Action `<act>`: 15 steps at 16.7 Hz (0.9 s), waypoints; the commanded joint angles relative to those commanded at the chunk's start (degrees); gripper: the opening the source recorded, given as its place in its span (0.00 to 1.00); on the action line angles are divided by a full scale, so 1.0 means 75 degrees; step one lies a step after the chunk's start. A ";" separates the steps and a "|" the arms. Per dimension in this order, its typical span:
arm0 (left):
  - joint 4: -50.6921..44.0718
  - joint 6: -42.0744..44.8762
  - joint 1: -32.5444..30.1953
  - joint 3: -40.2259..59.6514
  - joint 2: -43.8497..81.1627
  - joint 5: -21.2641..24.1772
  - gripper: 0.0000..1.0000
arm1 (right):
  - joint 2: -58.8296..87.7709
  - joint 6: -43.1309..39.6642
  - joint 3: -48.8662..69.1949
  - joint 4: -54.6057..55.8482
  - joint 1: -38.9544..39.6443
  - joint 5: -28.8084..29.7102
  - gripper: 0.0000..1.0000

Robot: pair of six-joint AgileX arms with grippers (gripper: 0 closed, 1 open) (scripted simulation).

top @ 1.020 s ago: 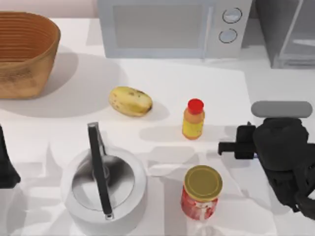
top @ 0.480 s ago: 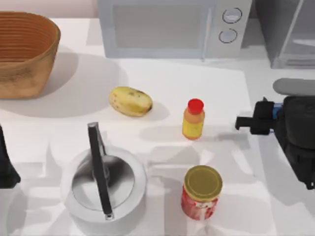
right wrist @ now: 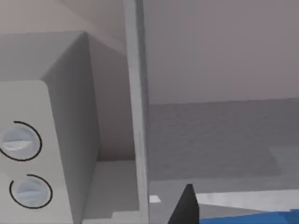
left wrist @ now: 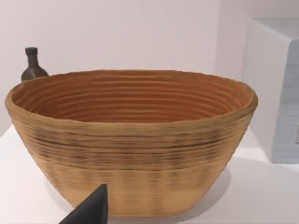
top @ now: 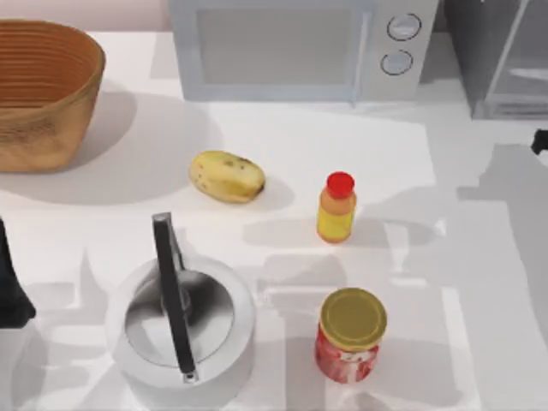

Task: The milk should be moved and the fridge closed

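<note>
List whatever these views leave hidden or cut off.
- Right tool: cut by the top view's right edge; its grip cannot be told.
- Milk: a blue strip cut by the right wrist view's edge.
- Fridge: cropped in the top view.
- Left arm: parked at the left edge.

Matte black, angular pincer fingers [right wrist: 187, 205]

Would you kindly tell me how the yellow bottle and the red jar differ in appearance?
The yellow bottle is slim with a small red cap; the red jar is squat and wider, with a broad gold lid. The bottle stands nearer the microwave, the jar nearer the table's front edge. Both stand upright.
</note>
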 joint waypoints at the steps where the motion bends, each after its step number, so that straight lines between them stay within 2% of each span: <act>1: 0.0000 0.0000 0.0000 0.0000 0.0000 0.0000 1.00 | 0.0008 -0.0182 -0.0064 0.0204 -0.0217 -0.0223 0.00; 9: 0.0000 0.0000 0.0000 0.0000 0.0000 0.0000 1.00 | 0.0122 -0.0358 -0.0009 0.0292 -0.0389 -0.0439 0.00; 12: 0.0000 0.0000 0.0000 0.0000 0.0000 0.0000 1.00 | 0.0796 -0.0375 0.0739 -0.0373 -0.0435 -0.0570 0.00; 15: 0.0000 0.0000 0.0000 0.0000 0.0000 0.0000 1.00 | 0.1831 -0.0424 0.2212 -0.1514 -0.0636 -0.0666 0.00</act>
